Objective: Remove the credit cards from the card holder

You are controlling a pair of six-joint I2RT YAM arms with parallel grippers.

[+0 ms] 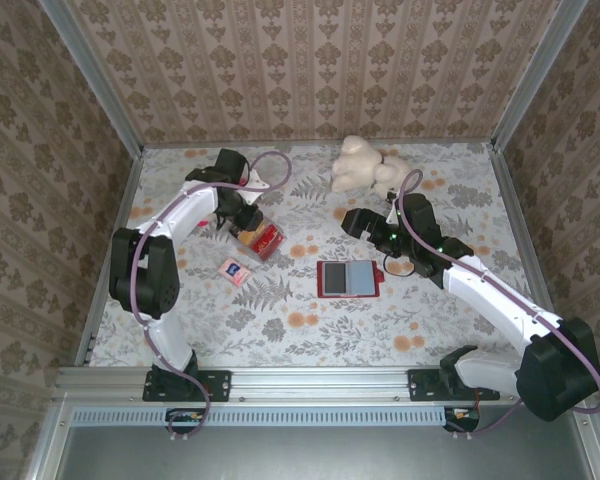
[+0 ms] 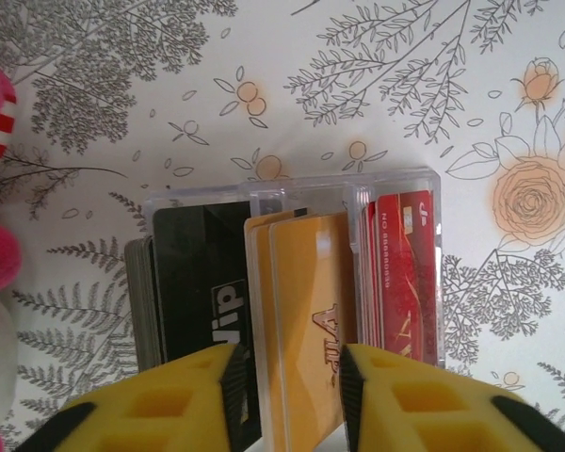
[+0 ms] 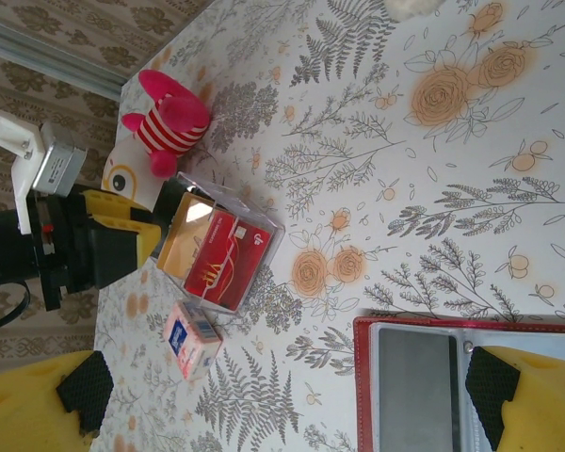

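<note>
while the right gripper (image 3: 289, 395) gapes wide and empty over the table (image 3: 471, 188), the red wallet (image 3: 414, 377) lies open just under its fingers. left gripper (image 2: 287, 377) sits at the clear box (image 2: 395, 179), jaws part-open either side of a yellow card (image 2: 306, 311); can't tell if pinched.

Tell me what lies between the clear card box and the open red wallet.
Nothing: the top view shows bare floral tablecloth between the clear box and the red wallet.
</note>
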